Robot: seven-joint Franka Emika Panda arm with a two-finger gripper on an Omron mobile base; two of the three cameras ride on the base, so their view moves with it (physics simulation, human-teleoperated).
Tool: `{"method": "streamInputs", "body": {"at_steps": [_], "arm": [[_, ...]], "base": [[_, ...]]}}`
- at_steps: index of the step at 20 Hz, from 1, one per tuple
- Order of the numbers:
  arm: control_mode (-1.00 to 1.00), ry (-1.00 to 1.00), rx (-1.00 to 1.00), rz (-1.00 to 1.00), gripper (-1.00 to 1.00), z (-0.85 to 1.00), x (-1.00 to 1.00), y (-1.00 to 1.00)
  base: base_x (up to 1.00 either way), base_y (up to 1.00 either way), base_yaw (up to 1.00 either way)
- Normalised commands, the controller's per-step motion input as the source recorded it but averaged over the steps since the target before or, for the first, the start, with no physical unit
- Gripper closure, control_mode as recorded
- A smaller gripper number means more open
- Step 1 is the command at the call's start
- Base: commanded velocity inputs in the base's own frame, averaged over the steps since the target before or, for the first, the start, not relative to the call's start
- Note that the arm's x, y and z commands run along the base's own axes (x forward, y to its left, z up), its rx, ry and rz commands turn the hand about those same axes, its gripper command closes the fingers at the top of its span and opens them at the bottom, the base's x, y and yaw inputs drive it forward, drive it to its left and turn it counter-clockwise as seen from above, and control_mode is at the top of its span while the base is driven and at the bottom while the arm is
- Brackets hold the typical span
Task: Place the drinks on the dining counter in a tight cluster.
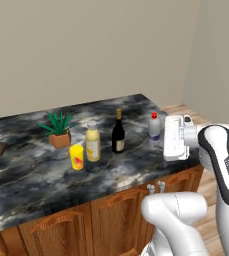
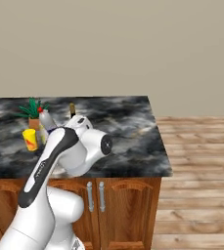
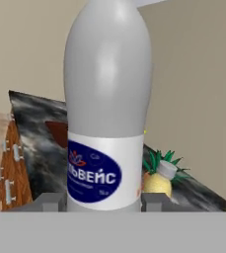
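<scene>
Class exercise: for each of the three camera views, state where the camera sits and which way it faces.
Left base view: behind the arm's left, looking down on the counter; gripper at the clear bottle.
Right base view: behind its right; the arm hides part of the drinks.
Hand view: on the hand, along the gripper.
Shared: clear bottle, juice bottle.

In the hand view the clear bottle [image 3: 108, 113] runs past the top edge, so we lose its cap, and its base sinks below the bottom; the small print on its label is too blurred for us to read. The juice bottle [image 3: 159, 183] behind it shows just a cap and shoulder. In the right base view the arm covers most of the wine bottle [image 2: 72, 109] and the near part of the bench [image 2: 133, 141]. In the left base view the pincer's fingertips are hidden behind the hand's white body.
</scene>
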Motion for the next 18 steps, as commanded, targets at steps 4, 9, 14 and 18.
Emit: {"method": "streamInputs", "body": {"at_steps": [4, 9, 14, 18], "arm": [[-1.00, 0.36, -0.16, -0.27, 1.00, 0.38, 0.19, 0.37], [-1.00, 0.67, -0.25, -0.32, 1.00, 0.27, 0.55, 0.44], [-1.00, 0.37, -0.06, -0.12, 1.00, 0.06, 0.19, -0.05], [-1.00, 0.04, 0.02, -0.04, 1.00, -0.36, 0.00, -0.09]], "base": [[0.00, 0.00, 0.00], [0.00, 0.00, 0.00], [0.00, 0.00, 0.00], [0.00, 0.00, 0.00]]}}
